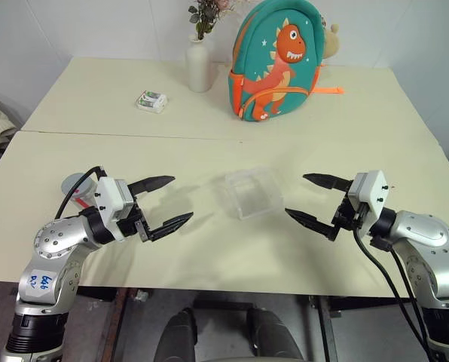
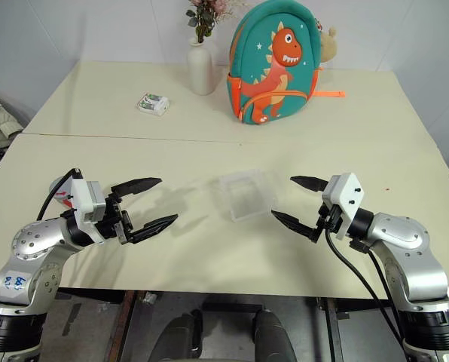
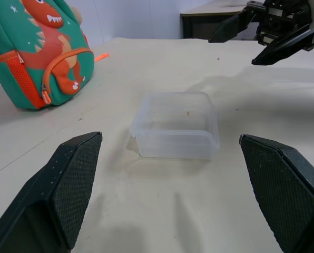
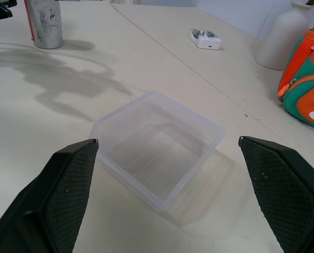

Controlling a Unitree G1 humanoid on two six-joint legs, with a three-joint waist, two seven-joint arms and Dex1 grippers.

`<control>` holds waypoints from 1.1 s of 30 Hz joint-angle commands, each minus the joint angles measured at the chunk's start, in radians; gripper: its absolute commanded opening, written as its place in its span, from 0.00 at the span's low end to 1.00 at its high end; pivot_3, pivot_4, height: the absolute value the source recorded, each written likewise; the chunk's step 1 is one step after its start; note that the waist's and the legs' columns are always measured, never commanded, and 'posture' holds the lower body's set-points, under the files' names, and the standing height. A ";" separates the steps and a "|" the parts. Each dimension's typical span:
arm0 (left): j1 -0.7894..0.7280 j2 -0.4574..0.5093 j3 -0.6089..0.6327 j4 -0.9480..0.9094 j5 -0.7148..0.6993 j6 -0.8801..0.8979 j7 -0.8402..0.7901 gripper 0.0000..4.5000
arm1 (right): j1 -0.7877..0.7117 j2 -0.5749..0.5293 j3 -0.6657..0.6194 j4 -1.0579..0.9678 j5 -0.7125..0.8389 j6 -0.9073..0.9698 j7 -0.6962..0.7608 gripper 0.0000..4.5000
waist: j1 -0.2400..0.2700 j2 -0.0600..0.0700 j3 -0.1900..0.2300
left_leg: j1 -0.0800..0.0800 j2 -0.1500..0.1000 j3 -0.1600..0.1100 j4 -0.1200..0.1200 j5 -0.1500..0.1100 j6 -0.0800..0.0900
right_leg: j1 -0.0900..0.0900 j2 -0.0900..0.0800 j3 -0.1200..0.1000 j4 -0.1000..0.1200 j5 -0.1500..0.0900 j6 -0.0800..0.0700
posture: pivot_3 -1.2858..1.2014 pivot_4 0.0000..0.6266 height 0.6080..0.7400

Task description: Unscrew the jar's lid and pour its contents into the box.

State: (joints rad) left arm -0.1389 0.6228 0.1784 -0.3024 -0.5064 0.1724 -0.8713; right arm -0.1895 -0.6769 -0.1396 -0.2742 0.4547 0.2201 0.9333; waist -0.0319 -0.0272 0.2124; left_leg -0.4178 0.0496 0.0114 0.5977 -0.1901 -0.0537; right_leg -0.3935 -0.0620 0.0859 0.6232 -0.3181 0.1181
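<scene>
Jar stands upright on the surface at the near left, just behind the left hand, with its lid seemingly still on, so the unscrewing has not yet begun. Box lies in the middle between the 2 hands, a sensible spot for pouring from either side. Left hand and right hand hover level above the surface, fingers spread wide and grasping nothing, each pointing inward at the box.

From the head views the jar is mostly hidden by the left arm; the right wrist view shows it plainly, silvery with a red strip. That view also shows the box empty. The left wrist view adds the backpack at the far side.
</scene>
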 commanded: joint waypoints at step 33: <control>0.566 -0.110 0.773 -0.467 -0.314 0.118 0.434 0.99 | -0.464 0.204 0.160 0.365 0.023 -0.073 0.234 1.00 | -0.029 -0.004 -0.001 | 0.001 0.001 0.002 0.000 -0.001 0.000 | -0.001 0.000 0.002 -0.002 0.000 -0.001 | 0.52 0.24 1.00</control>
State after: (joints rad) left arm 0.3878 0.5247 0.8866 -0.7456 -0.7952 0.3135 -0.4515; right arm -0.6299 -0.4813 0.0403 0.0987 0.4525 0.1538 1.1651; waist -0.0609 -0.0309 0.2116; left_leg -0.4171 0.0506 0.0138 0.5980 -0.1920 -0.0549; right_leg -0.3938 -0.0618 0.0879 0.6198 -0.3176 0.1160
